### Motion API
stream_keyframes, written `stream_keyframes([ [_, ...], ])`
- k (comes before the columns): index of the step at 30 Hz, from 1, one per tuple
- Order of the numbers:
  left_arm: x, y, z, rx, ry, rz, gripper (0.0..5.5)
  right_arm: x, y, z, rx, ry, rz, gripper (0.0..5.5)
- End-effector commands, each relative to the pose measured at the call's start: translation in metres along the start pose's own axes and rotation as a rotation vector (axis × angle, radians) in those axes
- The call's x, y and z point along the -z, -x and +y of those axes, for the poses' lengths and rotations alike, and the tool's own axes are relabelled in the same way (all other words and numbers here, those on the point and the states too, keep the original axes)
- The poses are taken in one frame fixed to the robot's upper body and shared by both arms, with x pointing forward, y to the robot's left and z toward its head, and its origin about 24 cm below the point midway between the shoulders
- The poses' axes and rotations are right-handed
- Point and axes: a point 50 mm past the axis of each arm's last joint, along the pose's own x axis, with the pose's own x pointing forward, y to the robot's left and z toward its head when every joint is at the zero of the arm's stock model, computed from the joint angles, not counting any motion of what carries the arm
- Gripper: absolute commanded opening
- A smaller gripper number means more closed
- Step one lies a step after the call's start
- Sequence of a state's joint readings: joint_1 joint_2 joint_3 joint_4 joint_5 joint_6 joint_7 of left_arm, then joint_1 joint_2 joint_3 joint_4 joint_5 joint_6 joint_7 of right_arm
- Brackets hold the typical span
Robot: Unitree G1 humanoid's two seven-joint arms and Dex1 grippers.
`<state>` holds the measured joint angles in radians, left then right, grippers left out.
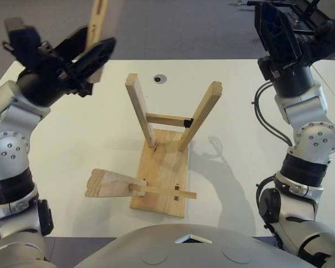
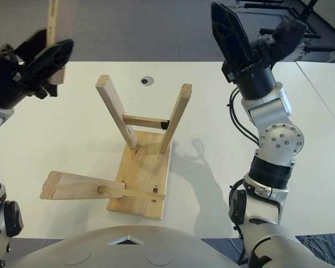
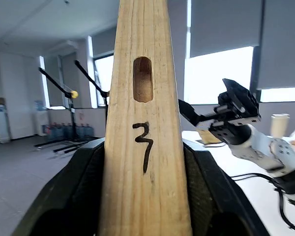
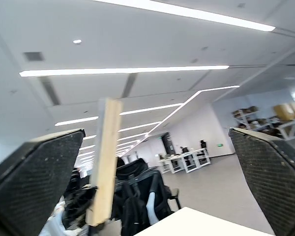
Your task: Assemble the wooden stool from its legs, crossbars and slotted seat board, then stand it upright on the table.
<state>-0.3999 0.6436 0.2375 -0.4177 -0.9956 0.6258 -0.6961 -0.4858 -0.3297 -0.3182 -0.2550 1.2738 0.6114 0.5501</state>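
The slotted seat board [image 1: 166, 167] lies flat in the middle of the white table. Two legs [image 1: 139, 109] [image 1: 201, 114] stand up from its far end, splayed apart and joined by a crossbar [image 1: 166, 119]. A third leg [image 1: 108, 183] stands up from the board's near left, with a thin crossbar [image 1: 166, 192] running from it across the board. My left gripper [image 1: 92, 54], raised at the far left, is shut on a fourth leg [image 3: 145, 123], which stands upright and bears a slot and a hand-written 3. High at the far right, my right gripper [image 2: 259, 30] points upward, open and holding nothing.
A small round grommet hole [image 1: 159, 79] sits in the table [image 1: 234, 100] behind the stool parts. A second table [image 1: 334, 70] adjoins at the right. Bare tabletop lies to both sides of the board.
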Motion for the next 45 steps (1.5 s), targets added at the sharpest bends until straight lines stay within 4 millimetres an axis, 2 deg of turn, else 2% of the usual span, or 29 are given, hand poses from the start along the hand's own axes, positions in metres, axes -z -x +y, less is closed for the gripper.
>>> stream_keyframes([
  [1, 0.010, -0.025, -0.014, 0.209, 0.099, 0.047, 2.06, 0.016, -0.024, 0.027, -0.182, -0.057, 0.072, 5.40],
  [4, 0.018, -0.030, -0.020, 0.274, 0.144, 0.076, 2.06, 0.026, -0.030, 0.035, -0.242, -0.073, 0.094, 5.40],
  [9, 0.021, -0.026, -0.031, 0.402, 0.272, 0.068, 2.06, 0.030, -0.030, 0.038, -0.285, -0.083, 0.058, 5.40],
  [15, 0.021, -0.022, -0.029, 0.406, 0.314, 0.059, 2.06, 0.027, -0.029, 0.038, -0.316, -0.087, 0.002, 4.29],
  [25, 0.036, -0.016, -0.034, 0.408, 0.332, 0.151, 2.06, 0.024, -0.034, 0.046, -0.373, -0.105, -0.008, 2.29],
  [27, 0.036, -0.015, -0.035, 0.417, 0.338, 0.147, 2.05, 0.024, -0.035, 0.046, -0.377, -0.105, -0.006, 2.10],
  [32, 0.032, -0.014, -0.030, 0.394, 0.325, 0.112, 2.05, 0.023, -0.034, 0.046, -0.379, -0.090, -0.022, 2.10],
  [36, 0.030, -0.013, -0.019, 0.292, 0.272, 0.074, 2.05, 0.015, -0.034, 0.040, -0.339, -0.044, -0.076, 2.10],
  [37, 0.027, -0.013, -0.016, 0.256, 0.255, 0.049, 2.42, 0.010, -0.031, 0.035, -0.308, -0.022, -0.096, 2.09],
  [45, 0.017, 0.004, -0.011, 0.132, 0.247, -0.033, 3.66, -0.013, -0.008, 0.019, -0.184, 0.023, -0.152, 2.05],
])
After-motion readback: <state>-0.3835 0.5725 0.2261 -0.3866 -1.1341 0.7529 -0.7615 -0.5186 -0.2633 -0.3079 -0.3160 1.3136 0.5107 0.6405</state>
